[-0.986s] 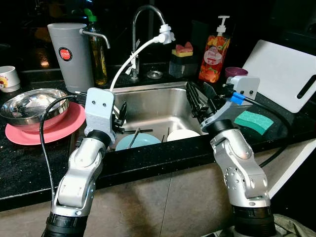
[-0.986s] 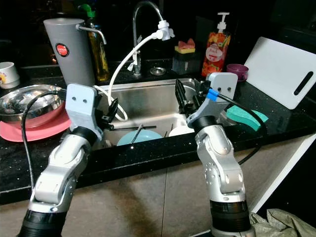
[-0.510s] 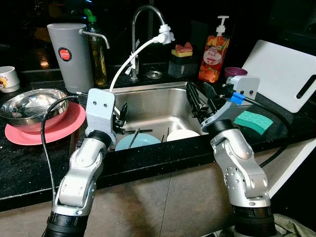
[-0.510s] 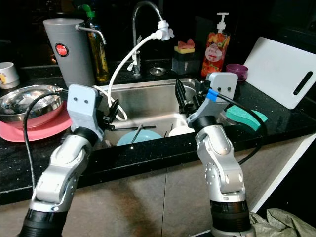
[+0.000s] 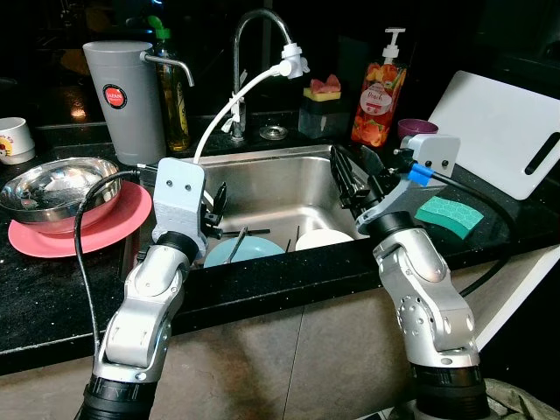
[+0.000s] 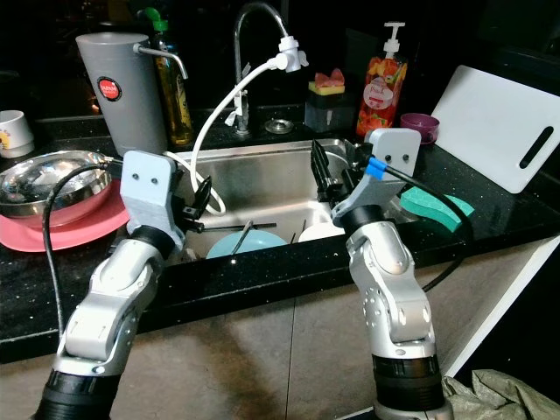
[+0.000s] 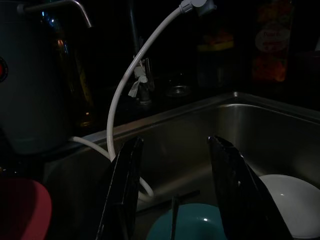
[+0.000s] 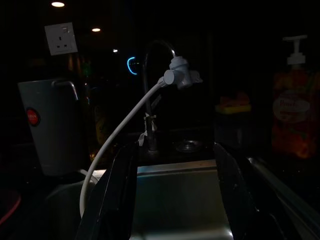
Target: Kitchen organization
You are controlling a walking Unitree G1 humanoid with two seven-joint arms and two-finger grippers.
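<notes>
A steel sink (image 5: 280, 179) holds a light blue plate (image 5: 254, 250) with a dark utensil (image 5: 238, 244) lying across it, and a white dish (image 5: 322, 238) beside it. My left gripper (image 5: 215, 203) hangs open over the sink's left side, above the blue plate (image 7: 200, 225); nothing is between its fingers (image 7: 125, 190). My right gripper (image 5: 354, 173) stands open at the sink's right edge, above the white dish, facing the faucet (image 8: 155, 55). It holds nothing either.
A white hose (image 5: 234, 103) runs from the faucet (image 5: 254, 26) into the sink. To the left are a steel bowl (image 5: 48, 188) on a pink plate (image 5: 92, 232), a grey jug (image 5: 127, 96) and an oil bottle (image 5: 175, 96). On the right are a soap bottle (image 5: 379, 92), a green sponge (image 5: 449, 214) and a white cutting board (image 5: 503, 131).
My left arm has hardly moved. Everything else stands as before.
</notes>
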